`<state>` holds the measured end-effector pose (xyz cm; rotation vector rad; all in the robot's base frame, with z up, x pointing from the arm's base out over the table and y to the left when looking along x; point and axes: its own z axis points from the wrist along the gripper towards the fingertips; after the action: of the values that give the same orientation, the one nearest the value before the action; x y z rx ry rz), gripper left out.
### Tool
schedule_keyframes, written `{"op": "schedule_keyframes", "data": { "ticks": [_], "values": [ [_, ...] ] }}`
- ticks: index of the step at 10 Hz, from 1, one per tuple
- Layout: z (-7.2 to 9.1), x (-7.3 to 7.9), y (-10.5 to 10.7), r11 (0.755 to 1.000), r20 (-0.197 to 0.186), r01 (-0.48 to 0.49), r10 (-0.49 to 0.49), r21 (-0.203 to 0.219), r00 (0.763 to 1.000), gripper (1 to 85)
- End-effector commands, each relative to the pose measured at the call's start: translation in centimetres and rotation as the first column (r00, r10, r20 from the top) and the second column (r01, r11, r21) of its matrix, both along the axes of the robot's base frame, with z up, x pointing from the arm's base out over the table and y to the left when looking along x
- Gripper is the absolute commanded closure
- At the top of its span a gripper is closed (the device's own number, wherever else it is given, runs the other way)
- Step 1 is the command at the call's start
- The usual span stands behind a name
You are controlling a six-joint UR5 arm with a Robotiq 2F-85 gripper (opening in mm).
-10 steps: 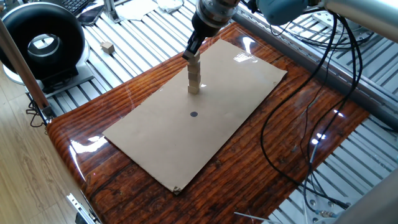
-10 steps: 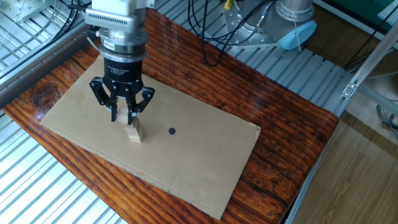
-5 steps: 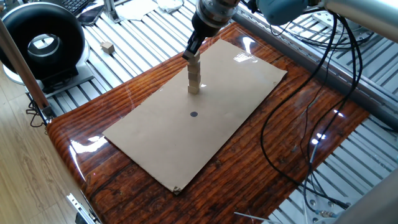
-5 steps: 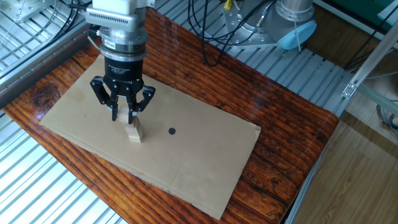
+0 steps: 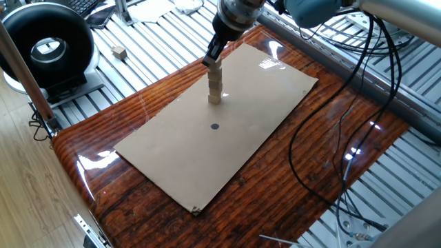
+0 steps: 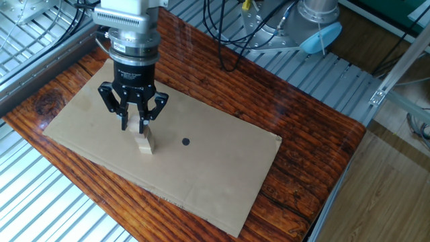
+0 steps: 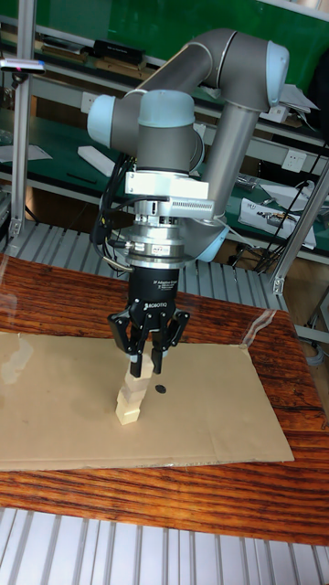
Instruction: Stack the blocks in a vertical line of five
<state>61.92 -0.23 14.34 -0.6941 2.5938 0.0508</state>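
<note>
The gripper point(image 7: 144, 370) is hanging directly over the stack of blocks point(image 7: 130, 397) on the cardboard sheet point(image 7: 210, 407), fingers narrowly parted around the top block, whether gripping I cannot tell, so it should be rising straight, avoiding any sideways nudge

bright, even light | glare – glossy table point(image 5: 103, 162) | sharp focus

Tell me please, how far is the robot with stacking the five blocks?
Done: a stack of blocks stands on the cardboard sheet. I count four, perhaps five. In hand: the gripper sits around the top block; whether it is gripping is unclear. Left: one loose block lies off the table on the metal slats, and any missing one must go on top.
</note>
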Motion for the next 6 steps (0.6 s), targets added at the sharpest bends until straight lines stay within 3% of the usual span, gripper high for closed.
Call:
{"op": "schedule_keyframes", "data": {
  "ticks": [1,4,6],
  "values": [
    [0.24,-0.17,0.50,1.000,-0.003,0.000,0.000,0.027,1.000,60.0],
    [0.22,-0.28,0.69,1.000,-0.006,-0.010,0.010,0.030,1.000,48.7],
    [0.24,-0.25,0.71,0.999,-0.004,-0.011,0.011,0.031,1.000,47.0]
  ]
}}
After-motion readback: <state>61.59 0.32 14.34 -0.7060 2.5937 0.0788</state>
